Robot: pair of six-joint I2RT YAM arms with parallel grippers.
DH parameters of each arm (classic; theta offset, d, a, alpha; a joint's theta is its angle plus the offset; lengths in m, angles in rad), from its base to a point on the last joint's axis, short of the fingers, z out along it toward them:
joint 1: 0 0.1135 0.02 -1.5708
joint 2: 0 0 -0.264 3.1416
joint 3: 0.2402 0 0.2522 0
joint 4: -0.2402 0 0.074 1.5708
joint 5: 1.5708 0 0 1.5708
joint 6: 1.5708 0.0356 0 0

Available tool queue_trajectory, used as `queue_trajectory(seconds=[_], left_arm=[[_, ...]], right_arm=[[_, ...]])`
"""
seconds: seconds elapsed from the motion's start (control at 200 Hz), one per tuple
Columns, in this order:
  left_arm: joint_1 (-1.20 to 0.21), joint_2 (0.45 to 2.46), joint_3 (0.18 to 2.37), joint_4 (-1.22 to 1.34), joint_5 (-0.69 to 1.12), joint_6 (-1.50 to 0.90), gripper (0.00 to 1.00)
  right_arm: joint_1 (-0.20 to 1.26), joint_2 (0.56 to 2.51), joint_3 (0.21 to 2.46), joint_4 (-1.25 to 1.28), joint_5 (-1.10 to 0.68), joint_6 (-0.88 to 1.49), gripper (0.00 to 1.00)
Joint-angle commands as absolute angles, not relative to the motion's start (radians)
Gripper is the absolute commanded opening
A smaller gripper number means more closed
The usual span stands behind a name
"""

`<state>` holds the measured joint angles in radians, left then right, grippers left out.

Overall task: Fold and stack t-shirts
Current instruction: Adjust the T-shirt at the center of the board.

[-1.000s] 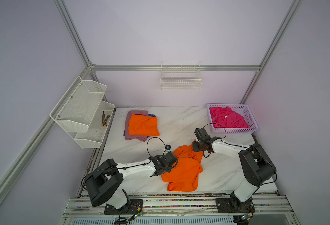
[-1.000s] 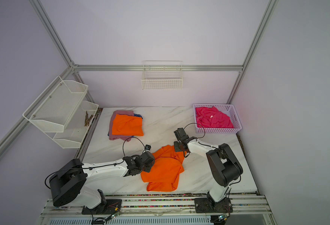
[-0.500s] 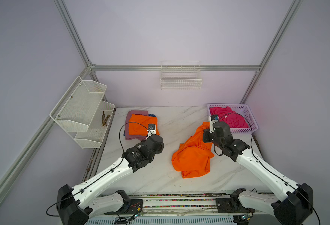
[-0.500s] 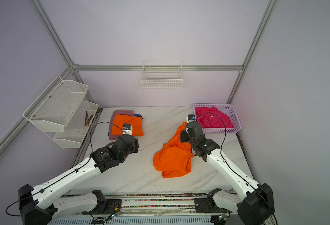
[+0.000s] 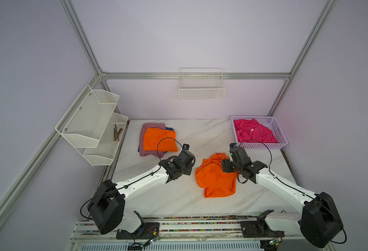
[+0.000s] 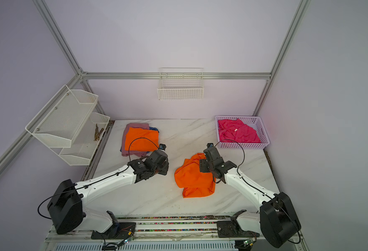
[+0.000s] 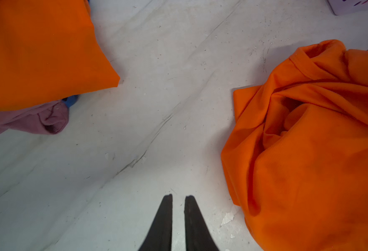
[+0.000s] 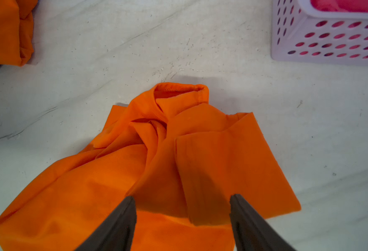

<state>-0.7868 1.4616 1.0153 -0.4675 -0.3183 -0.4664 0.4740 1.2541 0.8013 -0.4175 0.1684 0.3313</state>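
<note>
A crumpled orange t-shirt (image 5: 215, 176) (image 6: 194, 176) lies loose on the marble table's middle. My right gripper (image 8: 182, 196) hangs above its back right part, open wide, with cloth below the jaws but none pinched. My left gripper (image 7: 178, 196) hovers over bare table to the left of that shirt (image 7: 309, 152), its jaws parted by a narrow gap with nothing between them. At the back left a folded orange t-shirt (image 5: 159, 139) (image 7: 37, 54) tops a stack, over a mauve-pink one (image 5: 151, 127) and a blue one (image 5: 170, 128). A hot pink t-shirt (image 5: 255, 132) lies bunched in the basket.
The lilac perforated basket (image 5: 284, 143) (image 8: 331, 39) stands at the back right corner. A two-tier wire shelf (image 5: 91, 121) hangs on the left wall, and a wire basket (image 5: 201, 93) on the back wall. The arm bases stand along the table's front edge.
The right gripper carried the orange shirt up and back, then opened and let it drop in a heap. The left gripper let go earlier, swung toward the stack and back, and has parted slightly.
</note>
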Motion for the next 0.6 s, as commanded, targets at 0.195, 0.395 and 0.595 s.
queue_trajectory(seconds=[0.195, 0.395, 0.595], left_arm=[[-0.808, 1.606, 1.104, -0.241, -0.089, -0.391, 0.0], [-0.832, 1.775, 1.241, -0.259, 0.016, -0.364, 0.0], [-0.856, 1.73, 1.17, -0.218, -0.026, -0.368, 0.0]], right_arm=[[0.475, 1.284, 0.906, -0.259, 0.334, 0.278, 0.71], [0.453, 1.507, 1.069, -0.313, 0.434, 0.259, 0.31], [0.376, 1.613, 1.157, -0.29, 0.349, 0.263, 0.0]])
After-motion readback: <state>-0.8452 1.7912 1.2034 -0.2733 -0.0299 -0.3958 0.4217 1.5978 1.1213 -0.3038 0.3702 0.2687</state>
